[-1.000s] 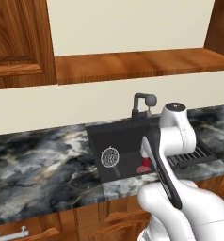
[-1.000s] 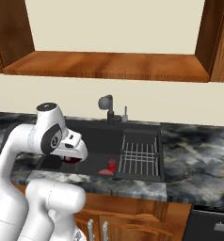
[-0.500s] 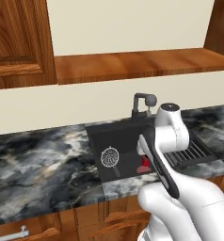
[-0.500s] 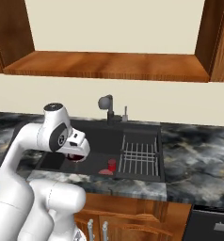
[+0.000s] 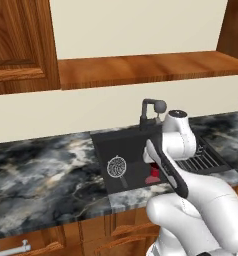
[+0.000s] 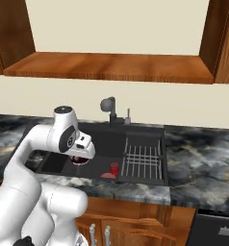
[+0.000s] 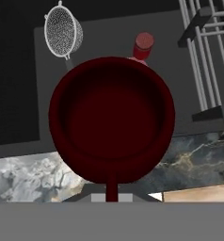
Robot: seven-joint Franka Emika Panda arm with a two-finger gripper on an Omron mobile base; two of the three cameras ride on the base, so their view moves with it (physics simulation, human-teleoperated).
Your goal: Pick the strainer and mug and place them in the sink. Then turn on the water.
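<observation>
The sink (image 6: 135, 132), a black basin sunk into the dark marbled bench (image 5: 46, 180), runs along the bench's front edge with a dark faucet (image 6: 110, 109) at its back rim and a ribbed wire rack (image 6: 143, 158) filling its right part. The mug (image 7: 111, 120), dark maroon, hangs above the basin near the front edge; the gripper (image 7: 112, 190) has its jaws drawn narrow on the mug's handle, seen at the bottom of the hand view. The strainer (image 5: 117, 167) lies on the basin floor toward its left side, handle pointing to the front edge. A small bright red cup (image 6: 115, 168) stands on the floor beside the rack.
</observation>
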